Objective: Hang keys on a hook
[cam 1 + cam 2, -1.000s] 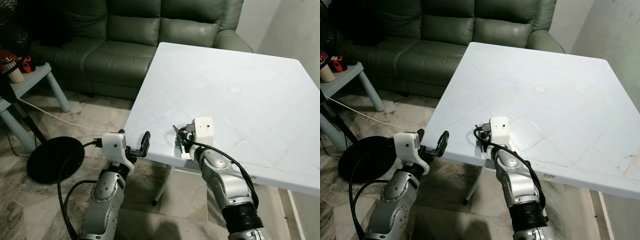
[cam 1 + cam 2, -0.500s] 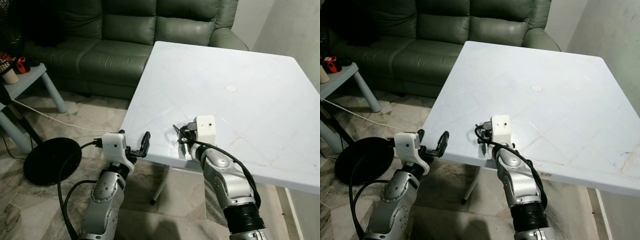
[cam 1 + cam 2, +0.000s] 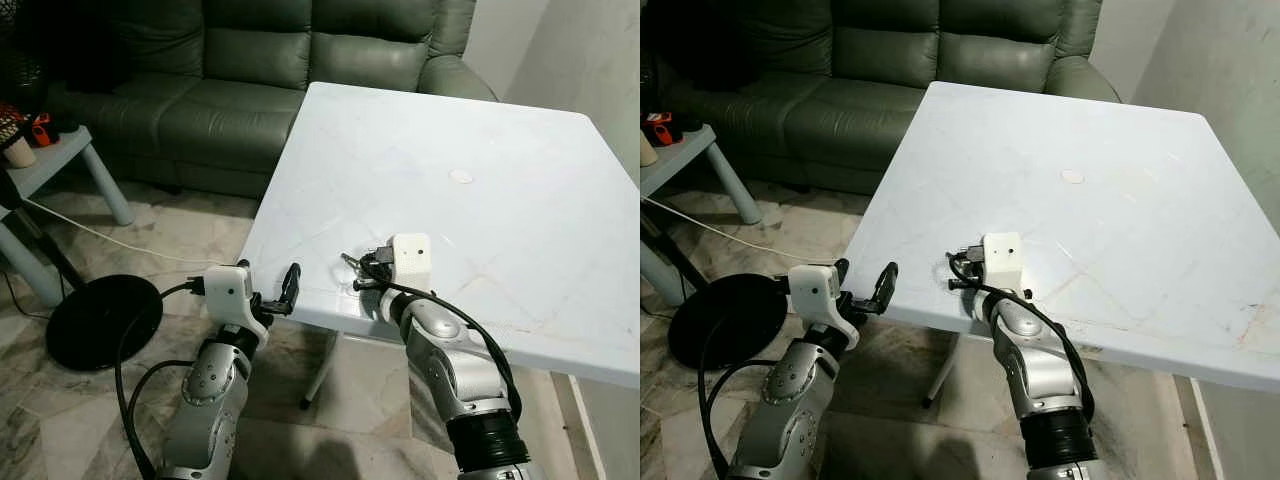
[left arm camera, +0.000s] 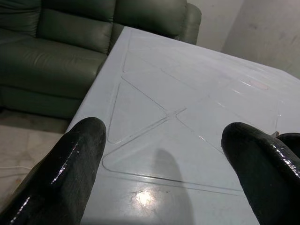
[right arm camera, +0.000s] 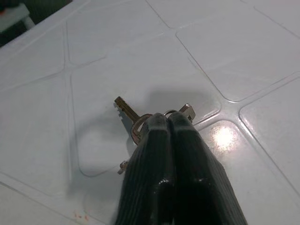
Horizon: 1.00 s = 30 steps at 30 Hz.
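Right gripper [image 5: 169,123]: fingers pressed together on the keys, pinching them at the ring end; it sits low over the table near the front edge, toward the left front corner.

Keys [image 5: 136,117]: a small bunch, one long brass key sticking out past the fingertips, another stub on the far side; whether they are lifted clear of the top or just touching it I cannot tell.

Handling, as I judge it: light, hard metal, stiff in each blade but loose as a bunch, so the keys will swing and rattle on the ring. Smooth and thin, likely to slip or pivot between flat pads. Not fragile.

Where to hold: at the ring or the key heads, leaving an open loop of ring free to go over a hook. The present pinch seems close to that.

Table [image 3: 480,150]: white plastic, smooth and glossy, with moulded grooves.

Left gripper [image 3: 270,288]: fingers spread wide, holding nothing, hovering just off the table's left front corner.

Hook: none to be made out.

Beyond: green sofa [image 3: 230,70] behind the table's far edge.
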### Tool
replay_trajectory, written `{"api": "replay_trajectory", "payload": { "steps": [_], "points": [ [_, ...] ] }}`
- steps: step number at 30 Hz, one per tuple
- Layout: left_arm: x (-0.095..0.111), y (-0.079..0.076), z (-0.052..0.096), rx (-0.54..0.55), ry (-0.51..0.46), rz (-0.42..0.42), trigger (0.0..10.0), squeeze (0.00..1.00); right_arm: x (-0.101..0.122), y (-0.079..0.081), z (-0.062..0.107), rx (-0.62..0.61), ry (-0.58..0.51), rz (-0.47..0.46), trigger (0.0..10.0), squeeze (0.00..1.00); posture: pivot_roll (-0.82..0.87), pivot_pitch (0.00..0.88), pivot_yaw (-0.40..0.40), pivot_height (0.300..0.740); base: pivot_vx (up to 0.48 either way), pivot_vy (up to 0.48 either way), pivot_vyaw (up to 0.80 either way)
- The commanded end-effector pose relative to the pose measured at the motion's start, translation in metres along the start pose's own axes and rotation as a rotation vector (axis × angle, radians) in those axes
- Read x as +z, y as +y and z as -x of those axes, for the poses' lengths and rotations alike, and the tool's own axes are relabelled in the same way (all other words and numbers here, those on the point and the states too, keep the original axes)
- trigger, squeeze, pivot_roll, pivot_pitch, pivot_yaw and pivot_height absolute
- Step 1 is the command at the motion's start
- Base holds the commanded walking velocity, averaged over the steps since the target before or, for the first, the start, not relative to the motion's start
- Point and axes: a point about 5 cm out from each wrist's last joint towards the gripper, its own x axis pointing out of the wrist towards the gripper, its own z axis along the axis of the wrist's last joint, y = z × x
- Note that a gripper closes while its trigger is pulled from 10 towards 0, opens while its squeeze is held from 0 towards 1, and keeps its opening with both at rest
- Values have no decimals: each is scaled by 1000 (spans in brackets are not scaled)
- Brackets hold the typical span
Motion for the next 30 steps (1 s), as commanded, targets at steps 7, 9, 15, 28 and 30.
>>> {"api": "replay_trajectory", "payload": {
  "steps": [7, 9, 15, 28, 30],
  "points": [
    [1, -7, -3, -22, -2, 11, 10000, 0, 9, -4, 0, 17, -47, -83, 10000, 1000, -26, 71, -57, 732, 0, 0, 0],
    [1, -7, -3, -25, -2, 10, 10000, 0, 9, -3, 1, 21, -47, -80, 10000, 1000, -26, 70, -56, 732, 0, 0, 0],
    [1, -8, -4, -29, -2, 8, 10000, 0, 7, -2, 2, 15, -48, -75, 10000, 1000, -25, 60, -54, 732, 0, 0, 0],
    [1, -8, -4, -36, -2, 4, 10000, 0, 4, 9, 1, 30, -40, -53, 10000, 1000, -22, 55, -49, 732, 0, 0, 0],
    [2, -8, -4, -36, -2, 3, 10000, 0, 3, 10, 1, 40, -40, -50, 10000, 1000, -22, 56, -49, 732, 0, 0, 0]
  ]
}}
